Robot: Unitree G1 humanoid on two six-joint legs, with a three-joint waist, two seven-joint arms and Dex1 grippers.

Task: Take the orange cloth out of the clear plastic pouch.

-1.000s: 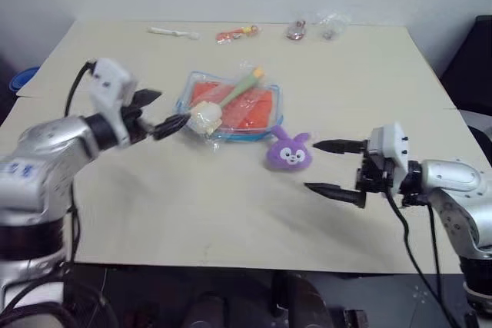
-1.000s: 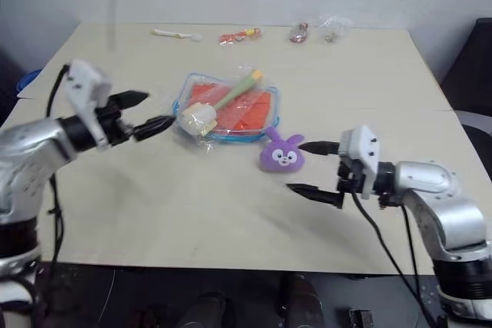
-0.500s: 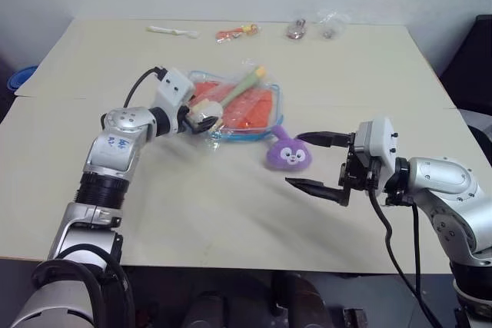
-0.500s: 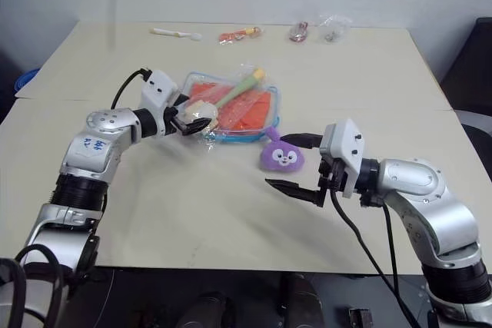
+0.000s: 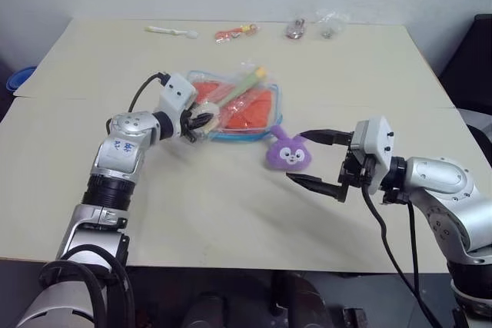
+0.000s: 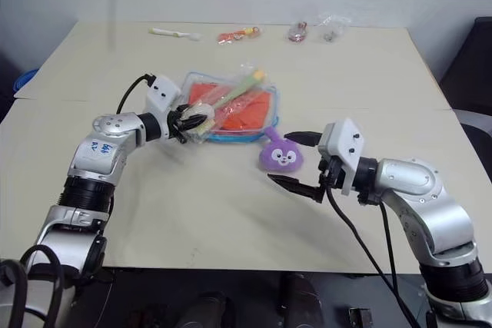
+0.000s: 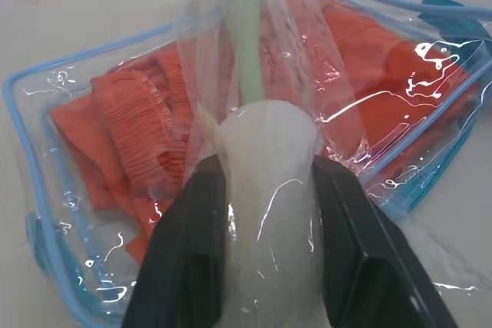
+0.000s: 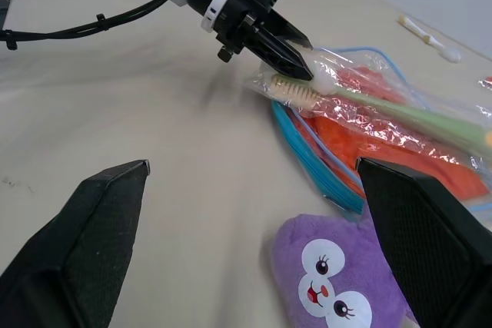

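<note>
The clear plastic pouch, edged in light blue, lies flat mid-table with the orange cloth folded inside it. Across its top rests a separate clear bag holding a green-handled, white-headed brush. My left gripper reaches in from the pouch's left corner and is shut on that bag at the brush's white head, fingers either side. My right gripper hovers open to the right of a purple plush bunny, nothing between its fingers.
Along the table's far edge lie a white stick, a small orange-red packet and crumpled clear wrappers. The bunny sits right against the pouch's near right corner. A blue object shows past the table's left edge.
My left arm swung forward and down to the pouch's left corner, and its fingers closed on the brush's white head in the clear bag. The right gripper stayed open, barely moving.
</note>
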